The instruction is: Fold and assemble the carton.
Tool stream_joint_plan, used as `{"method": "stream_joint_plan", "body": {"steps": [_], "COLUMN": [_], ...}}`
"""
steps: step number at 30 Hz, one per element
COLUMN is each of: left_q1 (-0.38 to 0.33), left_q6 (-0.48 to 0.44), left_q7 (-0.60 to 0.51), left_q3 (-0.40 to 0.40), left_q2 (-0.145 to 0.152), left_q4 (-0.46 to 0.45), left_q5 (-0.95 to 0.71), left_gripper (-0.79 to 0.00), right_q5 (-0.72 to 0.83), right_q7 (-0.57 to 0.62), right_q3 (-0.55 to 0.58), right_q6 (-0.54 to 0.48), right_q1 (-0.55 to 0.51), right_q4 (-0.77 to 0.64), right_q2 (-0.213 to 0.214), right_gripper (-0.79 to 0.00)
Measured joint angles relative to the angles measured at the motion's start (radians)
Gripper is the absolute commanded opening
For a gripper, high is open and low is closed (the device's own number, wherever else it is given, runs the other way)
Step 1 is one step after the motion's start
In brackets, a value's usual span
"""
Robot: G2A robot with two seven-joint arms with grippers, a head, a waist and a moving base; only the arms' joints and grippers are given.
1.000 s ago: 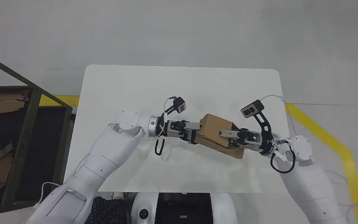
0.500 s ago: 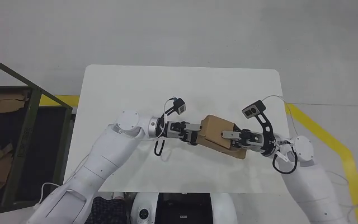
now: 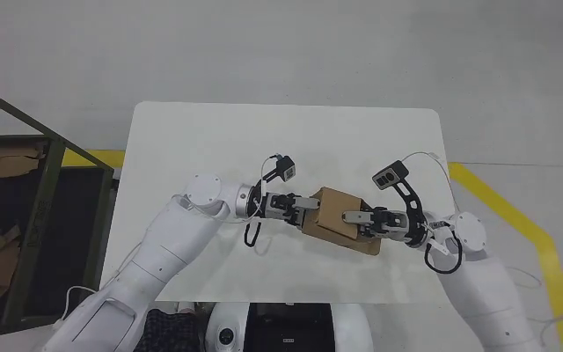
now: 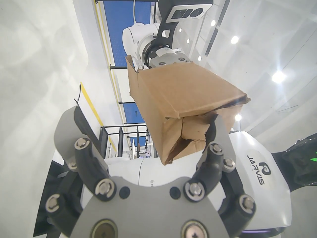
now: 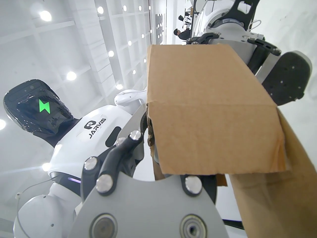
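Cardboard carton (image 4: 188, 92) just ahead of the wide-open left claw (image 4: 146, 120); right claw (image 3: 359, 216), hold unclear. A shove could spring its flaps (image 4: 190, 132).

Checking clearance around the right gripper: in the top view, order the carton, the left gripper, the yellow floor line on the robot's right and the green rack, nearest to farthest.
From the right gripper:
1. carton, touching it.
2. left gripper, at the carton's other end.
3. yellow floor line, past the table's right edge.
4. green rack, beyond the table's left edge.
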Motion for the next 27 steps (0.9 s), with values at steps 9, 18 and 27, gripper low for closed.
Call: {"method": "stream_joint_plan", "body": {"steps": [9, 18, 27], "left_q1": [-0.002, -0.006, 0.003], "left_q6": [-0.003, -0.003, -0.019], "left_q7": [-0.003, -0.004, 0.014], "left_q3": [0.003, 0.007, -0.03], "left_q2": [-0.001, -0.003, 0.005], "left_q4": [0.002, 0.007, 0.009], "left_q5": [-0.001, -0.002, 0.002], "left_gripper": [0.0, 0.0, 0.0], "right_q5": [0.004, 0.004, 0.004], "right_q7": [0.002, 0.005, 0.011], "right_q3": [-0.009, -0.013, -0.003], "right_q6": [0.0, 0.001, -0.001], "right_q1": [0.006, 0.009, 0.008], "right_q4": [0.01, 0.016, 0.023], "right_q2": [-0.003, -0.005, -0.004], "right_gripper": [-0.785, -0.785, -0.785]}}
